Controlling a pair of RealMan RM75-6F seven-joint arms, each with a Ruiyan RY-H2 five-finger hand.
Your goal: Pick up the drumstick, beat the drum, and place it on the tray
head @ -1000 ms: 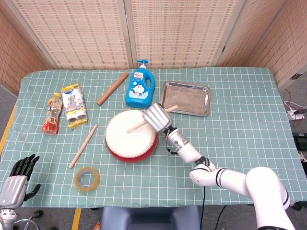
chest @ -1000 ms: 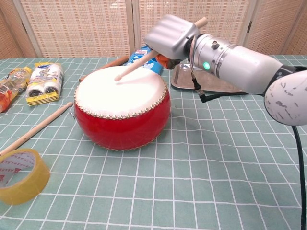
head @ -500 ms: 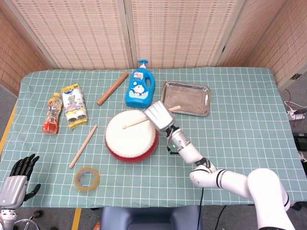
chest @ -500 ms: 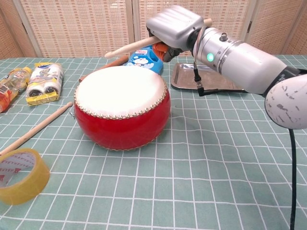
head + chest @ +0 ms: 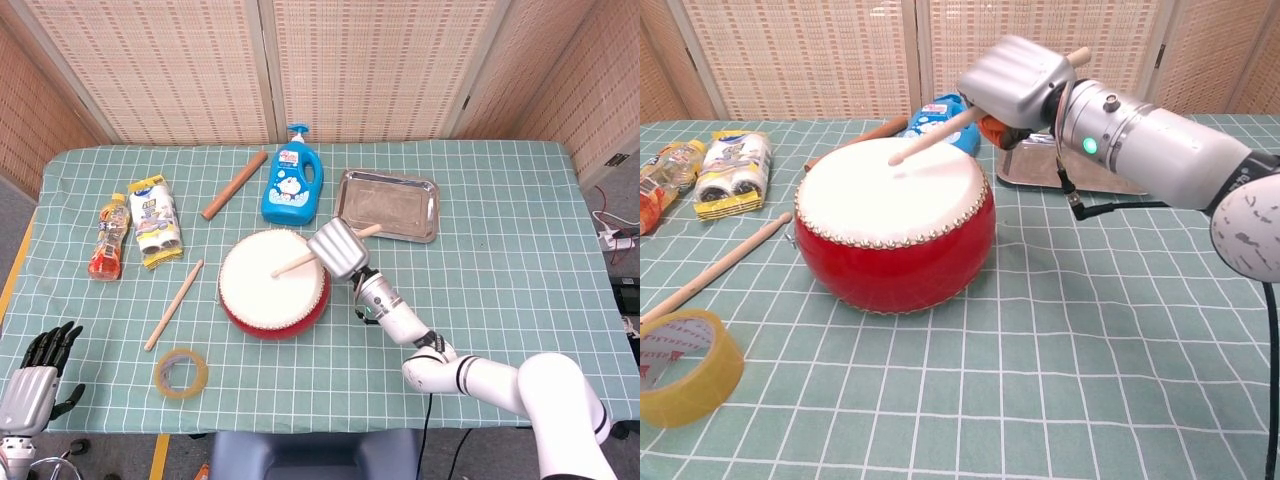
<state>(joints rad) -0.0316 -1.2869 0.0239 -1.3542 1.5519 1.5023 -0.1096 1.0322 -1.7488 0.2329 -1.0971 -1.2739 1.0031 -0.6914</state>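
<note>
The drum (image 5: 273,284) is taken as the landmark. The drumstick (image 5: 940,131) is gripped by the right hand (image 5: 340,246), which is held just off the drum's far right rim, so that the shaft slopes down and inward and its tip is brought to the white drumhead, touching it or very nearly so; the butt end is left projecting behind the hand toward the tray (image 5: 388,204). This hold appears chosen so that a short wrist motion suffices for each beat, and the hand is kept clear of the skin itself. The tray lies beyond the drum on its far right side, close to the hand, which should make the later set-down a short carry. The left hand (image 5: 32,375) is parked well to the near left of the drum, at the table's edge, holding nothing, its fingers loosely apart. Compared with half a second earlier, when the stick was raised nearly level above the drumhead, the tip has been swung down onto it, much as it stood a full second ago; a repeated beat is thus judged to be under way.
</note>
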